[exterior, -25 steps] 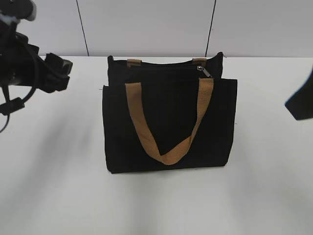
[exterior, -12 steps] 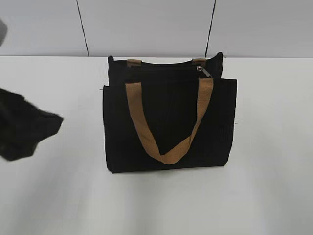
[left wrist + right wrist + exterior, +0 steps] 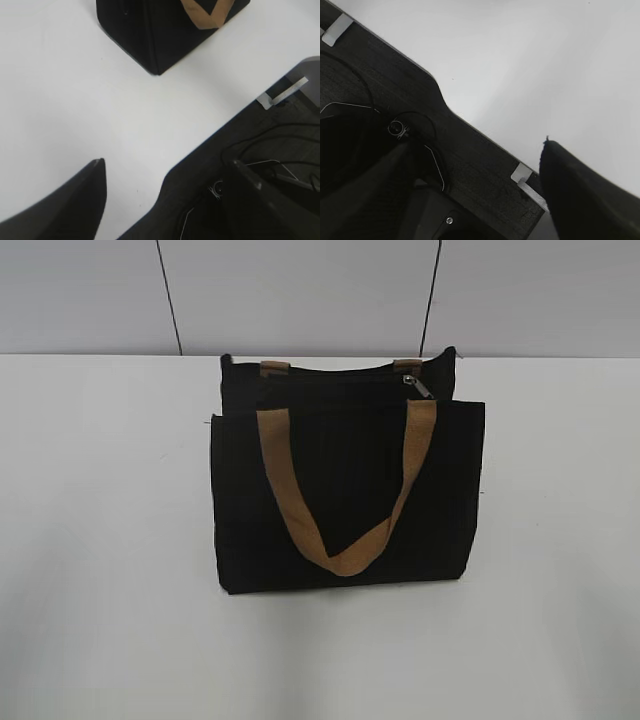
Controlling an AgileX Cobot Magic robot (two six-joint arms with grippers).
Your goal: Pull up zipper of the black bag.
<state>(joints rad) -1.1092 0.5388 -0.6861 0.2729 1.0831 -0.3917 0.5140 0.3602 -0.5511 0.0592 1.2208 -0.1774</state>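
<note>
The soft, boxy black bag (image 3: 345, 495) is sitting on the white table (image 3: 100, 540) — its zipper (image 3: 340, 378) running along the top, silver pull (image 3: 418, 386) at the right end. Both grippers are staying away from the bag; their jaws are open.

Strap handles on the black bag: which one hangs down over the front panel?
The near tan strap handle droops in a V across the black bag front. The far one shows only two short stubs at the top edge.
</note>
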